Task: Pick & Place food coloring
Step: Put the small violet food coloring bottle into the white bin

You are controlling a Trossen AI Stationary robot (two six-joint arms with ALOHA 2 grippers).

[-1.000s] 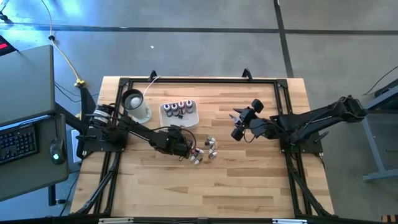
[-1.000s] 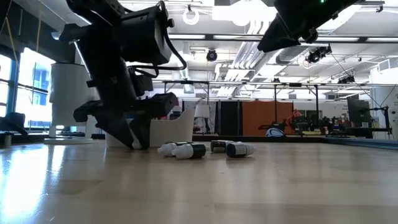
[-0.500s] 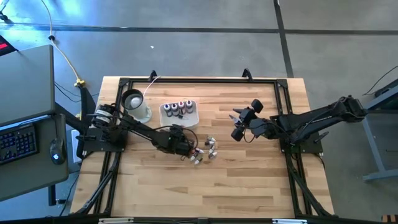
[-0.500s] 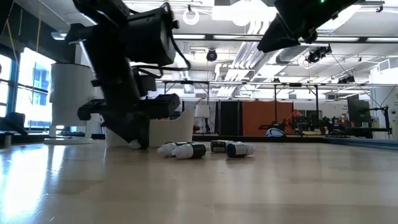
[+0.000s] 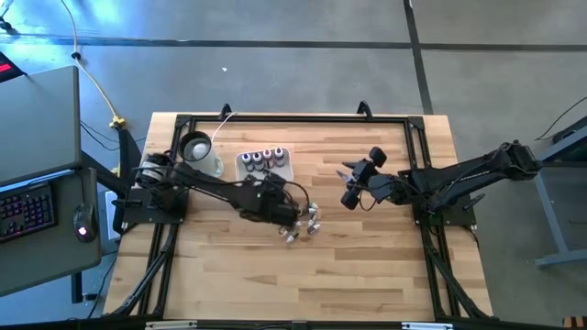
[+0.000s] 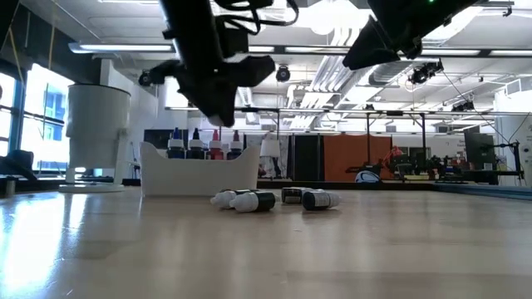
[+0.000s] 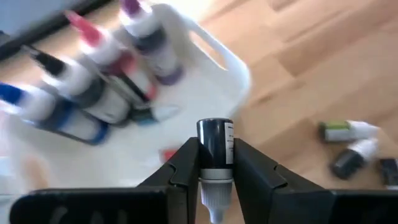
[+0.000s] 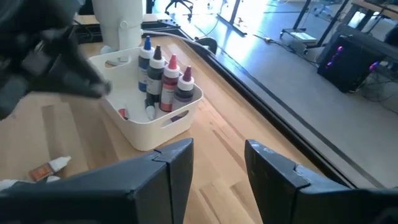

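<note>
Left wrist view: left gripper (image 7: 216,163) clamps dark white-tipped dropper bottle (image 7: 215,152), long axis along fingers; white square tray (image 7: 211,53) just ahead. Right gripper (image 8: 217,163) parted, empty, farther.

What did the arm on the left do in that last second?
The left pincer rose off the table, moving toward the white tray with a dark food coloring bottle clamped between its fingers. The right pincer, the loose bottles and the tray stayed put.
</note>
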